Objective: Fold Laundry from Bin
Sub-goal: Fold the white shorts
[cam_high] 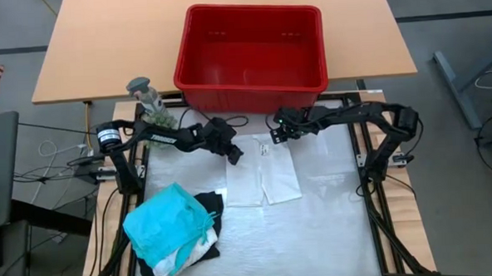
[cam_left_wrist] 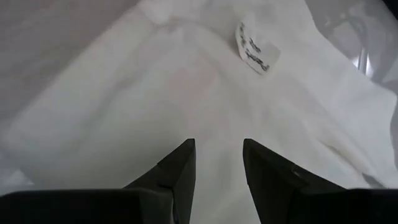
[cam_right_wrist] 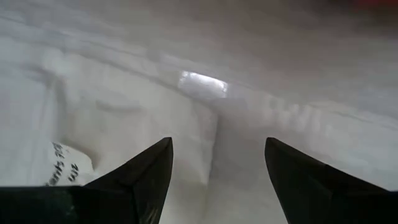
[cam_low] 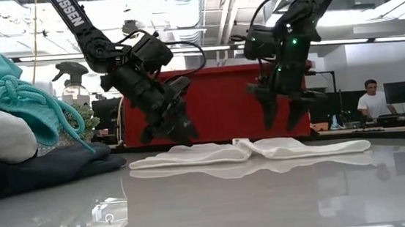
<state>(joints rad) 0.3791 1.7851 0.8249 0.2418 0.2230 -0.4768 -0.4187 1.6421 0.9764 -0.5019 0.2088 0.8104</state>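
Observation:
A white garment (cam_high: 262,177) lies spread flat in the middle of the table, its small label (cam_left_wrist: 256,48) facing up near the far edge. My left gripper (cam_high: 234,155) hangs just over the garment's far left corner, slanting down, its fingers (cam_left_wrist: 180,163) a narrow gap apart with cloth showing between them. My right gripper (cam_high: 274,137) stands wide open a little above the garment's far edge (cam_right_wrist: 205,118). In the low view both grippers (cam_low: 179,136) (cam_low: 283,125) are clear of the cloth (cam_low: 250,151). The red bin (cam_high: 227,90) stands behind them. A teal garment (cam_high: 167,225) tops a pile at the near left.
The pile at the near left holds black (cam_high: 207,208) and white (cam_high: 193,255) cloth under the teal one. A small green plant (cam_high: 150,99) stands left of the bin. A person (cam_low: 369,100) sits far behind the table. Bare table surface lies near and right of the white garment.

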